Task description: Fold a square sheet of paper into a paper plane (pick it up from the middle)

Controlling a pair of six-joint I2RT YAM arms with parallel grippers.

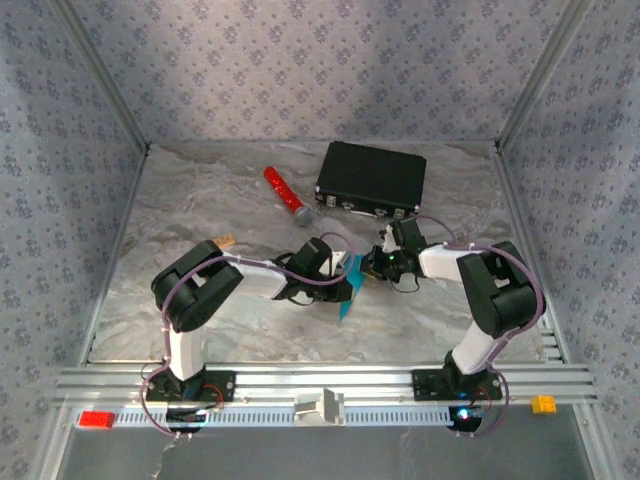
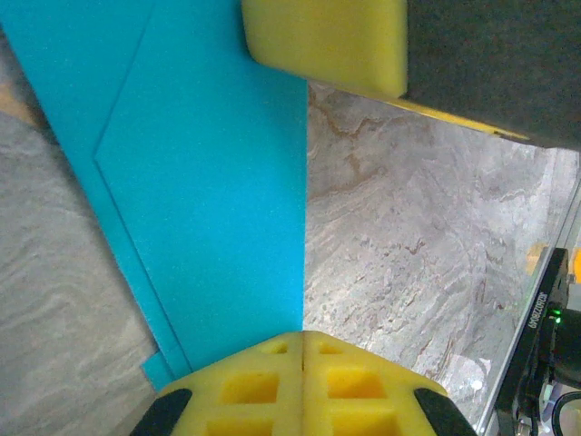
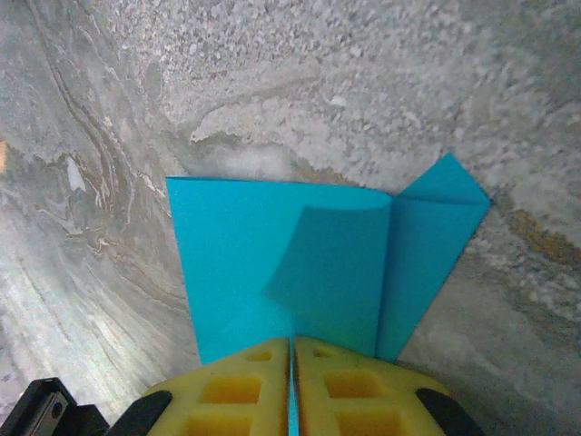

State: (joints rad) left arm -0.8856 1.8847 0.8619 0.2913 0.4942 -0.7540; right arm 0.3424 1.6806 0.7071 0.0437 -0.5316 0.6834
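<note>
Only the left claw is biting down! The left gripper has its yellow pads pinched flat on the cyan sheet of paper, which fans out ahead of its fingertips with creases showing. The right gripper is still slightly open around the same sheet (partly folded, one corner flap turned over), and the paper spreads forward from its tips above the marbled table. From above, the claws meet nose to nose. The black case and red cylinder lie well beyond them.
</note>
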